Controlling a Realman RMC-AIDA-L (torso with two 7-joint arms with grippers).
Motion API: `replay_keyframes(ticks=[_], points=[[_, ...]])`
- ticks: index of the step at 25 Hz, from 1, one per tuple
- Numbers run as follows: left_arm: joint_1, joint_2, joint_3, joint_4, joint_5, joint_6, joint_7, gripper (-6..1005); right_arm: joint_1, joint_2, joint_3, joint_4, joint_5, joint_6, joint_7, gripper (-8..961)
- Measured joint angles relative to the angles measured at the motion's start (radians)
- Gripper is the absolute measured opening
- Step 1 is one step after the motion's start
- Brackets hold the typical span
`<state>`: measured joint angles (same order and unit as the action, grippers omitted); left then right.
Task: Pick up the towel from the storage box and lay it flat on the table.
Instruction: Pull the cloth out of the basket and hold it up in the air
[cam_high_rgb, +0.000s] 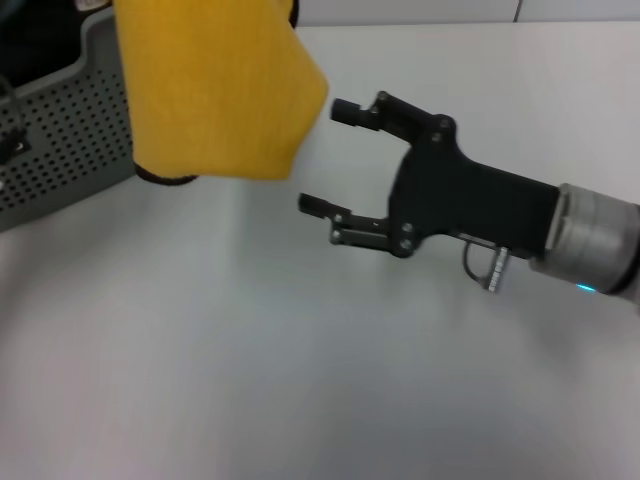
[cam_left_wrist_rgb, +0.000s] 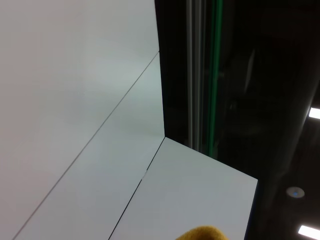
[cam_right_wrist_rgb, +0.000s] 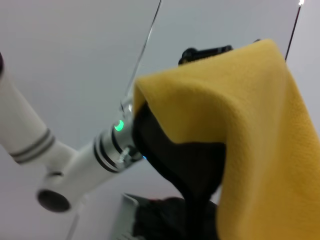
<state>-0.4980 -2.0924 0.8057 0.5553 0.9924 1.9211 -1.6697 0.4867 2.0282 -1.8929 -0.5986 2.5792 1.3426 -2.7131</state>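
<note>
The mustard-yellow towel (cam_high_rgb: 215, 90) hangs in the air at the top left, its lower edge just above the white table (cam_high_rgb: 300, 350) and in front of the right end of the grey perforated storage box (cam_high_rgb: 60, 140). My left gripper is hidden by the towel in the head view. In the right wrist view the towel (cam_right_wrist_rgb: 250, 125) is draped over the left gripper's black body (cam_right_wrist_rgb: 175, 155), which holds it up. A towel corner shows in the left wrist view (cam_left_wrist_rgb: 202, 234). My right gripper (cam_high_rgb: 320, 158) is open and empty, just right of the towel's hanging edge.
The storage box stands at the table's far left. The left arm's white link (cam_right_wrist_rgb: 75, 160) with a green light reaches up to the gripper under the towel. A dark window strip (cam_left_wrist_rgb: 225, 100) lies beyond the table's far edge.
</note>
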Motion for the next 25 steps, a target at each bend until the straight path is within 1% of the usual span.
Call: replay_keyframes(ticks=[2,5,7,11,15,20,22,25], points=[[-0.008,0.000,0.011,-0.021,-0.001,0.000,0.008,31,-0.006,0.000,-0.042,-0.025,0.056,-0.065,-0.054,790],[-0.022,-0.003,0.040,-0.041,-0.009,0.001,0.012,31,-0.006,0.000,-0.066,-0.032,0.104,-0.116,-0.124,790],[-0.024,-0.004,0.047,-0.044,-0.011,0.001,0.012,31,-0.003,0.000,-0.073,-0.034,0.110,-0.124,-0.140,790],[-0.032,-0.006,0.086,-0.069,-0.039,0.002,0.015,31,0.006,0.000,-0.116,-0.071,0.169,-0.182,-0.233,791],[-0.036,-0.006,0.099,-0.088,-0.054,0.002,0.015,32,0.003,0.000,-0.119,-0.097,0.197,-0.209,-0.274,791],[-0.037,-0.006,0.106,-0.107,-0.061,0.001,0.029,32,-0.009,0.000,-0.096,-0.132,0.199,-0.197,-0.276,791],[-0.035,-0.005,0.104,-0.119,-0.062,-0.002,0.047,32,-0.030,0.000,-0.083,-0.145,0.199,-0.151,-0.276,791],[-0.029,-0.003,0.101,-0.141,-0.063,-0.014,0.077,32,-0.077,0.000,-0.048,-0.157,0.198,-0.039,-0.277,790]])
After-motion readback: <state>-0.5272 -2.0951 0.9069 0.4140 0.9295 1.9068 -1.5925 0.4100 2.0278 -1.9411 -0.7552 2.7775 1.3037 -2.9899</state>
